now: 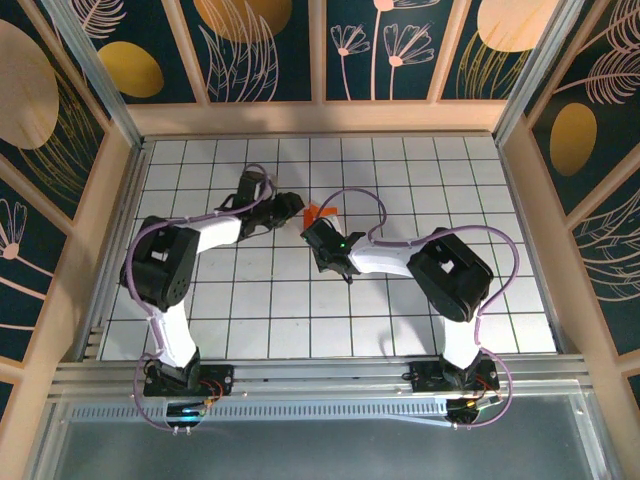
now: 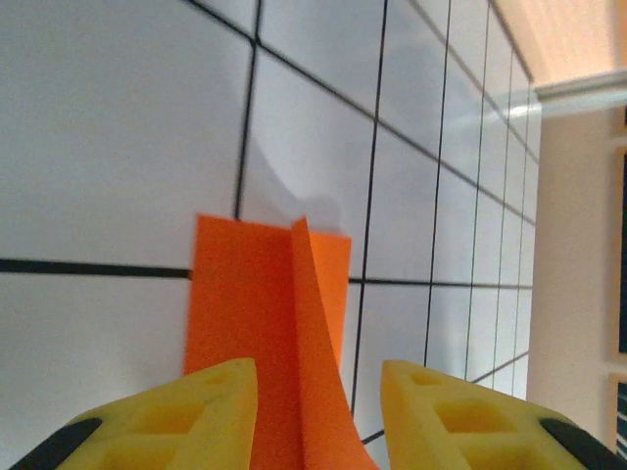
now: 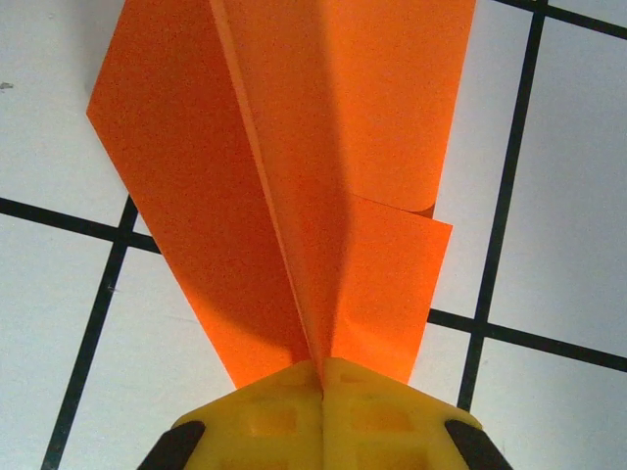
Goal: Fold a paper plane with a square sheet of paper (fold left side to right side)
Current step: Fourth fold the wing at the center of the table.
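Clamping the paper plane [image 3: 294, 147], the right gripper [image 3: 323, 377] has its jaws fully closed; the yellow right fingers [image 3: 265, 421] meet with no gap on the raised centre fold at the end of the paper nearest them. Ahead of these jaws the orange wings spread to both sides (the right-hand wing carries a second, shorter layer with a rounded corner); they lie over the white gridded table [image 3: 549, 147]. The left gripper [image 2: 318, 377] stands partly open; the yellow left fingers [image 2: 211, 406] are apart, and the upright centre fold runs through the gap between them unpinched; whether either finger touches the paper cannot be told. Ahead of the left jaws the plane ends in a straight edge just past a black grid line [image 2: 88, 266]. In the top view the two grippers face each other near the table's middle; the orange paper lies between them.
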